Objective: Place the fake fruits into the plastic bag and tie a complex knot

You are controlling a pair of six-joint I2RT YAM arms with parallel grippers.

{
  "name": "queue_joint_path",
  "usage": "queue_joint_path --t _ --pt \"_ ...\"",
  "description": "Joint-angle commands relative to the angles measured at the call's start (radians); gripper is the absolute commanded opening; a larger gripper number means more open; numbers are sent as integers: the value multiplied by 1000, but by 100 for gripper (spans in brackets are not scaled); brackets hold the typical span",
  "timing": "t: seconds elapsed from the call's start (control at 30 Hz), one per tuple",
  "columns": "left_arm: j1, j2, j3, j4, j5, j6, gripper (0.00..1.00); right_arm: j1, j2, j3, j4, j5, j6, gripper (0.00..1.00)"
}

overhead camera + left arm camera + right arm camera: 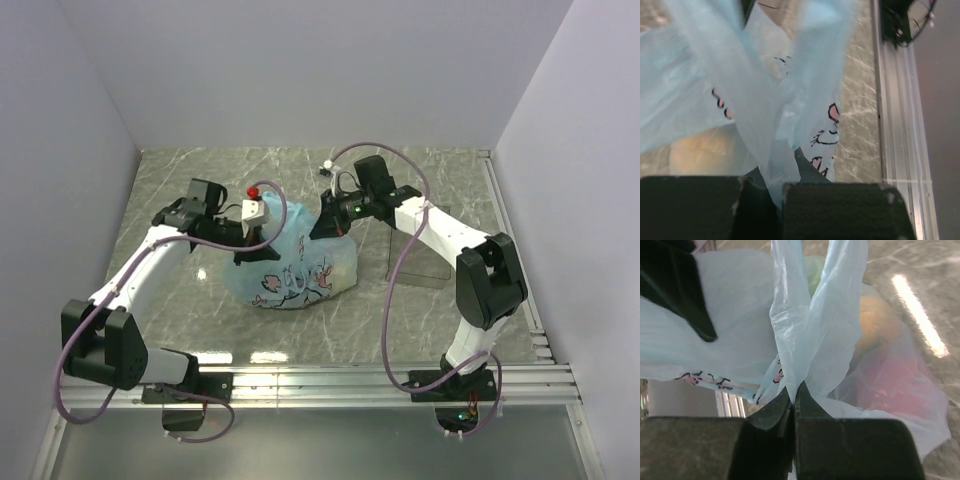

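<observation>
The marble table [180, 300] has free room before and behind the plastic bag [295, 270], which sits at its middle, far from every edge. The clear tray [420, 270] stands near its right side. The left gripper [762, 200] and right gripper [794, 407] each pinch a strip of the bag's top. Inside show a yellow-orange fruit [880, 325] and a red fruit [895, 385].

Reaching inward from both sides, elbows bent. Pinching plastic bag [290, 272] film in the left gripper [763, 192], jaws nearly together. Clamping another fold in the right gripper [794, 407], jaws pressed tight.
</observation>
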Motion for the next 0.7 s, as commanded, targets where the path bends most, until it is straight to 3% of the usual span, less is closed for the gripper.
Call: queue_joint_path --t 0.0,0.07,0.17,0.37,0.4,0.5,0.67 --pt "-39 52 58 -125 29 153 0 11 -64 31 -32 -67 -147 0" --pt "-45 108 90 -166 24 211 0 11 -89 16 -39 -104 -204 0" --pt "-45 162 125 -205 26 245 0 11 -110 14 -81 -141 -291 11" --pt "-45 179 133 -87 3 138 0 11 -117 28 -159 -186 -376 45" --pt "-45 176 133 -78 1 129 1 14 -115 28 -156 -183 -374 56" --pt "-45 167 132 -42 10 93 0 25 -108 33 -116 -150 -321 62" --pt "-47 147 113 63 9 -51 1 54 -91 45 -49 -150 -236 64"
